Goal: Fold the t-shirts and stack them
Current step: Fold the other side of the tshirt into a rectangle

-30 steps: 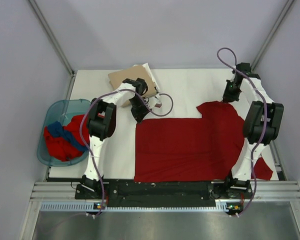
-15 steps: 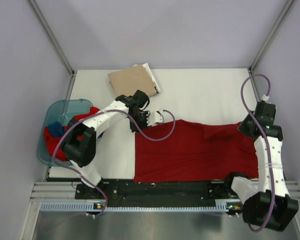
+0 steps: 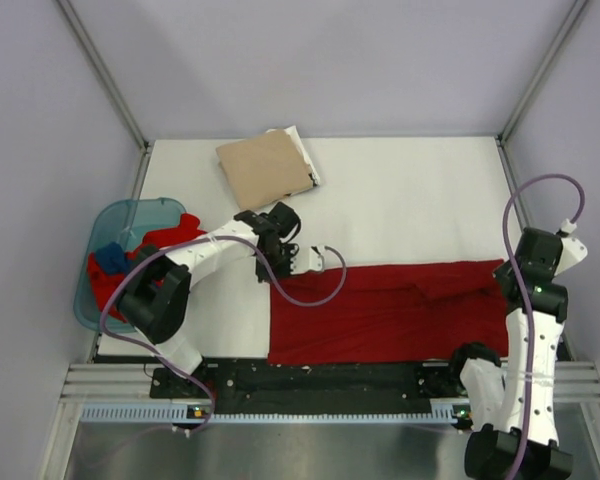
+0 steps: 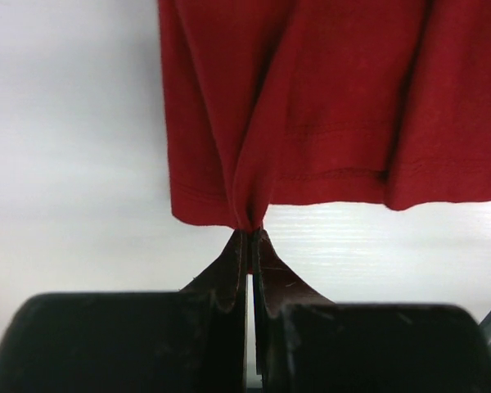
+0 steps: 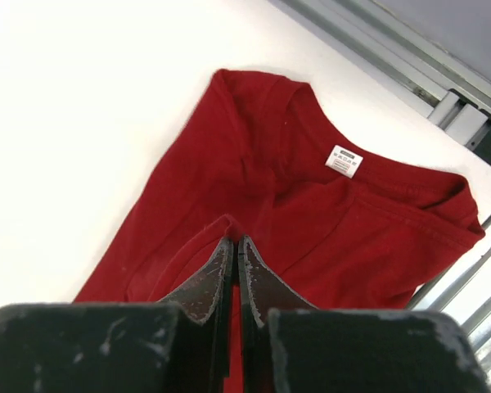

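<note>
The dark red t-shirt [image 3: 385, 312] lies folded lengthwise into a band along the near part of the table. My left gripper [image 3: 281, 270] is shut on its hem at the band's far left corner; the left wrist view shows the hem [image 4: 311, 123] bunched at the fingertips. My right gripper [image 3: 507, 278] is shut on a fold of the same shirt at its right end. In the right wrist view the shirt [image 5: 311, 213] shows its neck label [image 5: 344, 161]. A tan folded t-shirt [image 3: 265, 167] lies at the back on a white one [image 3: 301, 145].
A translucent teal tub [image 3: 98, 240] at the table's left edge holds red [image 3: 130, 275] and blue [image 3: 110, 258] t-shirts. White table surface [image 3: 410, 190] stretches behind the dark red shirt. Metal frame rails run along the near edge.
Both grippers have pulled the shirt's far edge toward the near edge, folding the wide spread shirt over into a narrower band. The right arm swung from the back right to the near right.
</note>
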Motion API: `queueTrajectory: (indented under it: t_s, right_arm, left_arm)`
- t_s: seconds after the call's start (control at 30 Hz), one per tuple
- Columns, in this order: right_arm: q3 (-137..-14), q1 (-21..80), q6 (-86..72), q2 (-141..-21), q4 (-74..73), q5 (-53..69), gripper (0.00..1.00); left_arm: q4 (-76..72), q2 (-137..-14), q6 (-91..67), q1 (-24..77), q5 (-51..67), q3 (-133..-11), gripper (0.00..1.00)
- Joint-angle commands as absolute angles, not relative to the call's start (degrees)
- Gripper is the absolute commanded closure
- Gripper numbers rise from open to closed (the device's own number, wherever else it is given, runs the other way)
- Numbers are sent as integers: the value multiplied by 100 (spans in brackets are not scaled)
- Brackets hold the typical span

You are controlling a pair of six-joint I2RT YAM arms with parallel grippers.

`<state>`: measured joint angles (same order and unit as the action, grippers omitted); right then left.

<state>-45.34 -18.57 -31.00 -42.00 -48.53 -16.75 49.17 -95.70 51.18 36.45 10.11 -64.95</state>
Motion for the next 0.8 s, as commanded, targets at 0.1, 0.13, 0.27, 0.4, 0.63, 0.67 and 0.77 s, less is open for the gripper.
queueTrajectory:
  t_s: [0.1,0.13,0.27,0.4,0.63,0.67,0.77]
  right_arm:
    - [-4570,-1916,-3655,-3648,-5264,-2363,100]
    - [-4544,-1916,-3813,-3665,-5299,-2460,100]
    - [-4264,-1916,-4647,-3700,-5492,-2373,100]
    - [-3676,-1916,-5596,-3604,-5852,-2784,100]
    - [-3621,-1960,-6749,-3875,-6415,-3691,86]
    - [-3647,-1977,-6846,-3954,-6486,-3752,69]
    - [-3805,-2222,-7014,-4236,-6706,-3981,31]
  left_arm:
    - [5062,-9167,5238,3542,721,-6838,100]
    - [5071,-9167,5264,3533,756,-6777,100]
    - [5045,-9307,5353,3551,896,-6504,100]
    - [5045,-9474,5370,3560,844,-6469,100]
    - [5027,-9720,5475,3551,642,-6381,100]
    - [5045,-9756,5484,3559,615,-6381,99]
    - [5211,-9817,5537,3560,676,-6433,73]
